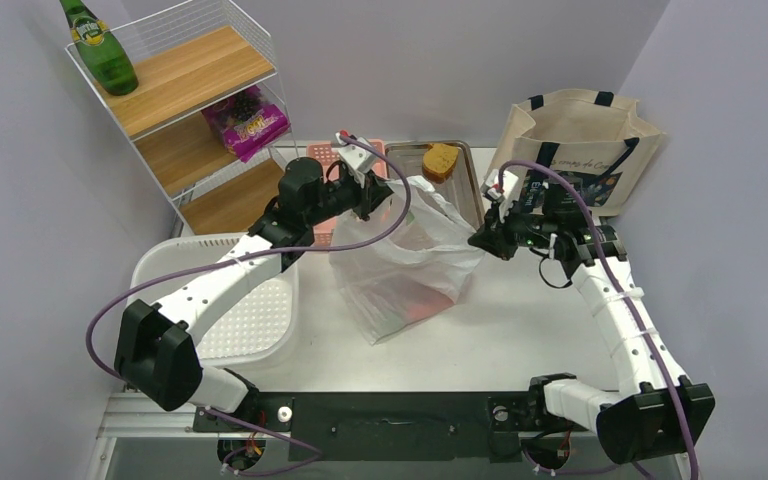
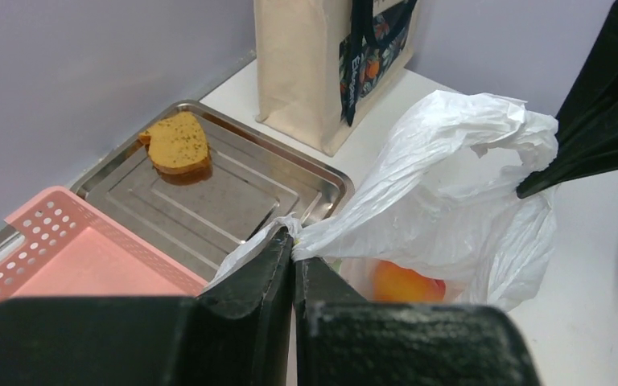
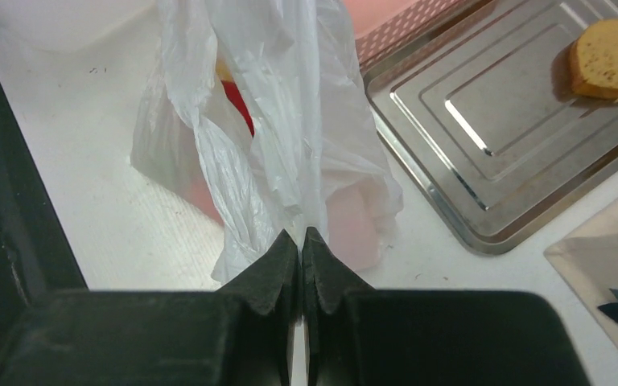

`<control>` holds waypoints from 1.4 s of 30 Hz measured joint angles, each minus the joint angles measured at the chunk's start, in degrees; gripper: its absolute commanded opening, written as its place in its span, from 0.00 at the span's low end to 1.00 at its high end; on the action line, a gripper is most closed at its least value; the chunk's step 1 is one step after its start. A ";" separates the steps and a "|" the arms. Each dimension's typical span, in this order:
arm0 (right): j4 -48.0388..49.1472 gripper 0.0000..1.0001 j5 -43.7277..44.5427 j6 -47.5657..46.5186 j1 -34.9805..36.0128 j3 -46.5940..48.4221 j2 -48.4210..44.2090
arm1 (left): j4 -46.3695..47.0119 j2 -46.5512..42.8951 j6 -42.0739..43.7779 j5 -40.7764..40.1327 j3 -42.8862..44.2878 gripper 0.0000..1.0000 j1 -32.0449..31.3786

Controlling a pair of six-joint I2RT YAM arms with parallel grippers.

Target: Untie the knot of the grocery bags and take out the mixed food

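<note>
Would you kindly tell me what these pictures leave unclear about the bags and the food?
Top view: film of the plastic bag blurs its contents to a reddish patch.
Left wrist: the orange fruit is half hidden by film.
Top view: walls of the canvas tote hide its inside.

Whitish translucent plastic bag [image 1: 400, 270], orange fruit [image 2: 402, 283] inside; cream floral tote [image 1: 600, 150], navy handles
</note>
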 measured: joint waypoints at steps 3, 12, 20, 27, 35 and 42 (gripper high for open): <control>-1.49 0.00 -0.02 0.15 -0.04 0.00 1.29 | -3.72 0.00 1.66 0.35 1.01 0.48 -0.11; -4.15 0.02 0.87 3.17 -2.03 0.02 1.66 | -13.42 -6.78 3.08 1.55 0.85 0.72 2.95; -2.97 0.04 1.57 6.29 -5.90 3.85 4.85 | -17.92 -11.41 6.99 3.52 1.18 0.72 4.90; -2.05 0.04 1.55 6.93 -6.01 4.63 6.05 | -20.96 -0.61 7.54 0.79 7.02 0.73 5.88; -0.39 0.04 1.84 6.97 -6.03 5.22 6.80 | -25.97 11.74 8.79 -3.15 19.12 0.78 6.93; 2.47 0.06 2.43 8.98 -7.21 12.74 14.78 | -31.56 15.87 6.73 1.40 21.20 0.00 6.82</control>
